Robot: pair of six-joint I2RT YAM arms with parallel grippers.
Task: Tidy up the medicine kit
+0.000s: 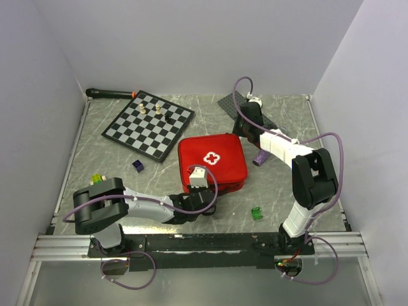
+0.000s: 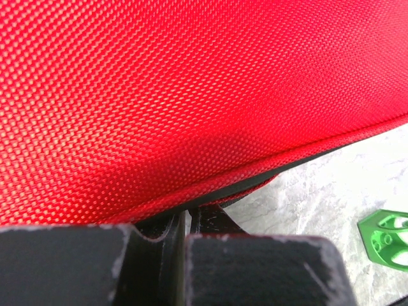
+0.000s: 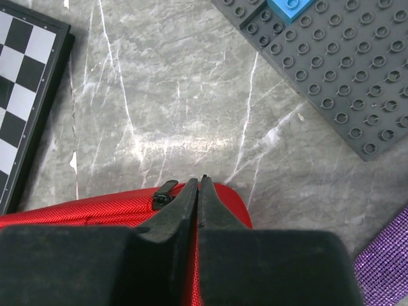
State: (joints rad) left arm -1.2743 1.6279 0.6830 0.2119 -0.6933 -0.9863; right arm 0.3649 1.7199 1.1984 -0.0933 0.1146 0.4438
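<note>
The medicine kit is a red fabric case with a white cross on its lid, lying zipped shut mid-table. My left gripper is at the kit's near edge. In the left wrist view its fingertips are shut against the black seam under the red fabric; nothing shows between them. My right gripper hovers at the kit's far right corner. Its tips are shut and empty, with a black zip pull just to their left on the kit.
A chessboard with several pieces lies at the back left, with a black-and-orange tool behind it. A grey baseplate carrying a blue brick sits at the back right. A purple item, a green piece and a dark brick lie around the kit.
</note>
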